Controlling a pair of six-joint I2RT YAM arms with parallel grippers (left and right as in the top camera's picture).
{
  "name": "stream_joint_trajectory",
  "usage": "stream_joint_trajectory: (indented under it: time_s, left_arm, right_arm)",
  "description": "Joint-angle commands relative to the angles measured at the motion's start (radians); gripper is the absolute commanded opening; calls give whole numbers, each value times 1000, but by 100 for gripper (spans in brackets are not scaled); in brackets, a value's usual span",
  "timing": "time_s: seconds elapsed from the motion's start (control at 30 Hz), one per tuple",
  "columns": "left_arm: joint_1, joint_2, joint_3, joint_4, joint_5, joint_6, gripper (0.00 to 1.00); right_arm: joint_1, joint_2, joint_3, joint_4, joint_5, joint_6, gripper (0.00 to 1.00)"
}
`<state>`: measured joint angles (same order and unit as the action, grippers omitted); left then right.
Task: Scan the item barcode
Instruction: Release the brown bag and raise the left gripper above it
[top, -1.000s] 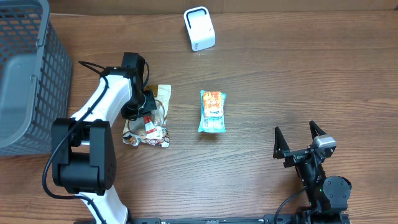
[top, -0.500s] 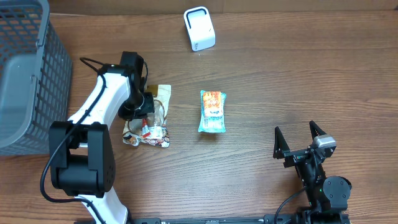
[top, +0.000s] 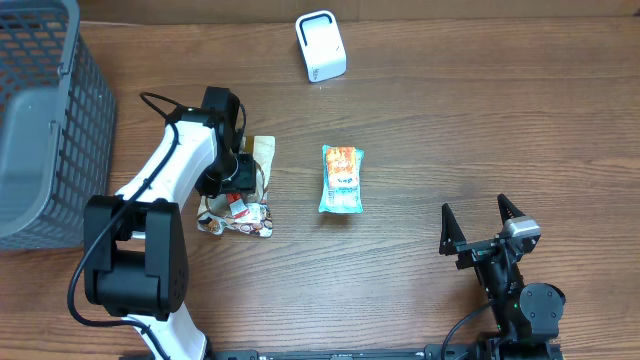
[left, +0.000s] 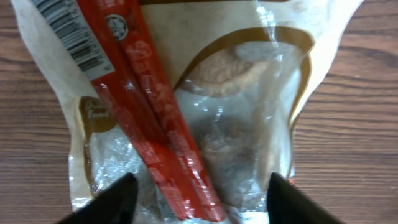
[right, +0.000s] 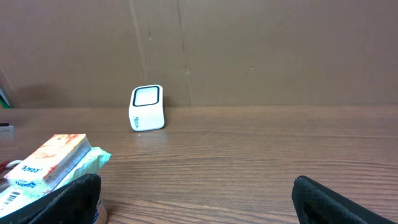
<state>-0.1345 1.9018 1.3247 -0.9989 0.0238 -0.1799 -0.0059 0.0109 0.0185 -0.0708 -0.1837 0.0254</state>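
We judge the scan as not yet done. The snack pouch (top: 238, 200) lies flat on the desk (top: 450, 120), directly beneath the left claw (top: 232, 178). The scanner (top: 320, 45) stands well apart from it, off beyond that claw's far side. In the left wrist view the two dark fingers (left: 118, 199) stand spread over the pouch's near edges. From that we read the claw as open and holding nothing. The right claw (top: 478, 232) is parked with its jaws fully apart, and nothing lies between them. What seems left is the whole carry: closing on the pouch, lifting it, and turning its barcode (left: 68, 34) towards the scanner's window.

The pouch is glossy, crinkled film in cream with a brown border. Its clear panel shows pale round biscuits, and a separate red-wrapped stick lies diagonally across it. The black-and-white barcode sits face up, ahead of the left claw's fingers and to the left in that view. We expect the film to be slippery and apt to buckle.

Another item, an orange and teal packet (top: 342, 178), is a thick, box-shaped pack lying between the two claws. The scanner is a smooth white rounded box with a dark-rimmed window. A grey mesh basket (top: 40, 120) stands outside the left claw. The desk shows brown wood grain.
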Motion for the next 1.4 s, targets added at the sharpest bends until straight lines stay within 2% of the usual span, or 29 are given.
stream_joint_trajectory:
  time_s: [0.0, 0.3, 0.47, 0.63, 1.37]
  left_arm:
    - [7, -42, 63, -17, -5, -39, 66]
    - [45, -161, 323, -78, -23, -56, 84]
    - [47, -253, 397, -68, -139, -90, 100]
    - [47, -306, 397, -55, -173, -90, 100]
    - [47, -303, 397, -56, -173, -90, 100]
  right_arm:
    - [-4, -8, -11, 5, -1, -6, 100]
    - [-4, -8, -11, 5, -1, -6, 100]
    - [-4, -8, -11, 5, -1, -6, 100]
    - [-4, -8, -11, 5, -1, -6, 100]
    - [-4, -8, -11, 5, -1, -6, 100]
